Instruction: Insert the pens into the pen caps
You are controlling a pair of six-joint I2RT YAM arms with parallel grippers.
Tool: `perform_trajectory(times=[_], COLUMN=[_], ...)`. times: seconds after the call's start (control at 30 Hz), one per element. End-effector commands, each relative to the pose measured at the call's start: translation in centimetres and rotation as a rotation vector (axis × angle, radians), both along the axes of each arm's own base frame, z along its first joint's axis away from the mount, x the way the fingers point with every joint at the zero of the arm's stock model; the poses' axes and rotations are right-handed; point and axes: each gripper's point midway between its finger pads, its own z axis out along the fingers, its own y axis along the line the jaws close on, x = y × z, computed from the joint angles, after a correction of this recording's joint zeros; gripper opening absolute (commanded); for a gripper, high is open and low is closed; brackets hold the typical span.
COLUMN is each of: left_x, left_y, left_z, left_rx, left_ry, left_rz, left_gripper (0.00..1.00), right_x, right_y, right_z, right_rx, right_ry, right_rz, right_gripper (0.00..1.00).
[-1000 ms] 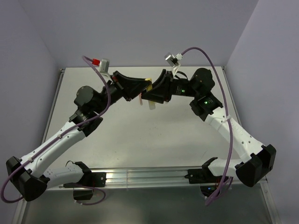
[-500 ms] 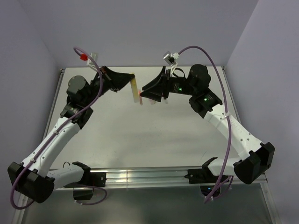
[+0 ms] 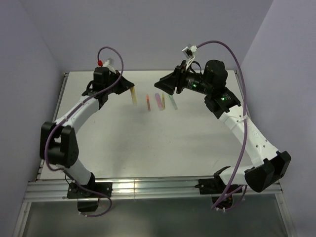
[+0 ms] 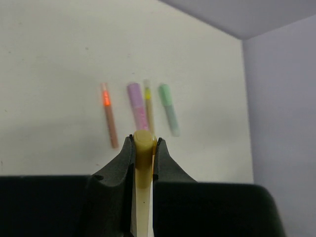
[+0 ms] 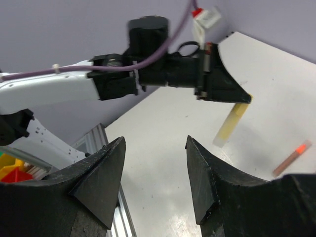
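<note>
1. A white table is enclosed by lilac walls.
2. The left gripper is raised over the far part of the table. Its jaws are pressed tight on the olive-yellow pen, which hangs slanting below the fingertips, seemingly clear of the surface.
3. The right gripper is held facing it, well apart, with jaws about half spread and nothing between them.
4. Four pens are laid side by side ahead of the left gripper and below the right one: orange pen, pink-purple pen, yellow pen, mint green pen.
5. No loose pen caps can be made out. A thicker stub at the held pen's top suggests that it is capped.
6. Setting down is therefore judged to be the step in hand. A descent just beside the orange pen is called for before the jaws are released.
</note>
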Motion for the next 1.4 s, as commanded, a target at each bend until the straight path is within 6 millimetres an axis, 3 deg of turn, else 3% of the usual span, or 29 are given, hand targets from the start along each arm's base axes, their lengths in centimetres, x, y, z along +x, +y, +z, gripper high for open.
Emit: perform_trajectory(times=[0.0, 0.17, 0.27, 0.43, 0.63, 0.83, 0.97, 1.37], left_x=[3.6, 7.8, 9.2, 10.3, 10.0, 9.5, 9.4, 9.6], left_y=[0.3, -0.7, -0.9, -0.9, -0.2, 0.2, 0.5, 1.5], left_z=[-3.2, -9.1, -11.5, -15.1, -17.6, -19.0, -19.1, -17.6], left_rx=[0.099, 0.138, 0.157, 0.199, 0.24, 0.269, 0.279, 0.32], left_ry=[0.048, 0.159, 0.199, 0.272, 0.321, 0.354, 0.357, 0.33], left_rz=[0.018, 0.017, 0.021, 0.023, 0.041, 0.051, 0.063, 0.099], left_gripper=[0.0, 0.0, 0.0, 0.0, 0.01, 0.1, 0.21, 0.45], right_x=[1.1, 2.0, 2.4, 2.9, 3.3, 3.3, 3.2, 3.0], right_y=[-0.8, -1.3, -1.6, -2.0, -2.2, -2.2, -2.2, -2.2], right_z=[0.2, -1.5, -2.1, -2.5, -2.9, -3.0, -3.0, -2.9], right_rx=[-0.001, -0.025, -0.031, -0.03, -0.021, -0.017, -0.014, -0.014], right_ry=[-0.001, 0.027, 0.034, 0.04, 0.05, 0.055, 0.056, 0.054], right_rz=[-0.074, -0.11, -0.121, -0.129, -0.118, -0.111, -0.108, -0.104], right_gripper=[0.6, 0.6, 0.6, 0.6, 0.6, 0.6, 0.6, 0.6])
